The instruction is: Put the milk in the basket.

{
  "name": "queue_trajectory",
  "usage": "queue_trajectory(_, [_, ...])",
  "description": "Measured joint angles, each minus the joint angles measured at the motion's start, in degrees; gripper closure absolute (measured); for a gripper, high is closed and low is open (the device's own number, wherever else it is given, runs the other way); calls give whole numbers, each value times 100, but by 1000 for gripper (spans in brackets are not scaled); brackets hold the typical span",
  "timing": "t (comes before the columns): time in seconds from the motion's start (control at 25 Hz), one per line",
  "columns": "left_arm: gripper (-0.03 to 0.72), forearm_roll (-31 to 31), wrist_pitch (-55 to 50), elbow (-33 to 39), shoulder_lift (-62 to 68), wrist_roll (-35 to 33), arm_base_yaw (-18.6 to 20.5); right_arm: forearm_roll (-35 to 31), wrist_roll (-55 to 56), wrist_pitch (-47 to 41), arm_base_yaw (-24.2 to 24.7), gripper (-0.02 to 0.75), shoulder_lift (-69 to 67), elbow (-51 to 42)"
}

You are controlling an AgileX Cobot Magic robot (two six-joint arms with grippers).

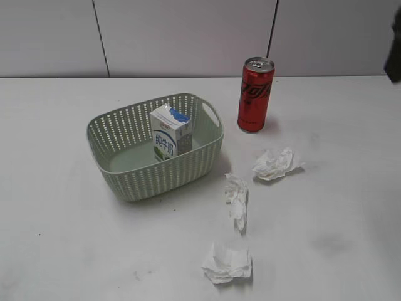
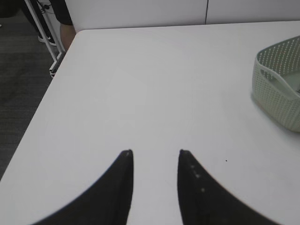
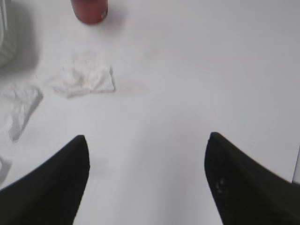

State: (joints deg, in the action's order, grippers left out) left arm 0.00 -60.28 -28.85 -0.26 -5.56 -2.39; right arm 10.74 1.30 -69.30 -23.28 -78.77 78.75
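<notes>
The milk [image 1: 169,132], a small white carton with blue lettering, stands inside the pale green basket [image 1: 138,179] left of the table's middle. A corner of the basket shows in the left wrist view [image 2: 276,93]. My left gripper [image 2: 154,152] is open and empty above bare table, to the left of the basket. My right gripper [image 3: 146,136] is wide open and empty above bare table, to the right of the tissues. Only a dark bit of the right arm [image 1: 395,44] shows at the exterior view's right edge.
A red can [image 1: 255,94] stands right of the basket; its base shows in the right wrist view [image 3: 89,9]. Three crumpled tissues [image 1: 276,164] [image 1: 237,197] [image 1: 227,263] lie in front of it, two also in the right wrist view [image 3: 84,79]. The table's left edge [image 2: 42,105] drops to the floor.
</notes>
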Motion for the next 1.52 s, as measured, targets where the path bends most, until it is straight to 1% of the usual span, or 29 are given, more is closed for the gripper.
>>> queue_trajectory(0.16, [449, 0, 0, 0, 0, 0, 0, -268, 165, 3, 0, 147, 1157, -1439])
queue_trajectory(0.28, [449, 0, 0, 0, 0, 0, 0, -380, 194, 62, 0, 148, 2082, -2267])
queue_trajectory(0.48, [449, 0, 0, 0, 0, 0, 0, -351, 223, 255, 0, 151, 3708, -3285])
queue_trajectory(0.64, [449, 0, 0, 0, 0, 0, 0, -191, 223, 306, 0, 151, 4768, -3903])
queue_trajectory(0.8, [449, 0, 0, 0, 0, 0, 0, -75, 223, 323, 0, 151, 5519, -4488])
queue_trajectory(0.96, [449, 0, 0, 0, 0, 0, 0, -109, 207, 557, 0, 151, 5723, -4817])
queue_trajectory(1.08, [449, 0, 0, 0, 0, 0, 0, -327, 36, 839, 0, 151, 5728, -4963])
queue_trajectory(1.52, [449, 0, 0, 0, 0, 0, 0, -416, -82, 926, 0, 152, 5709, -4981])
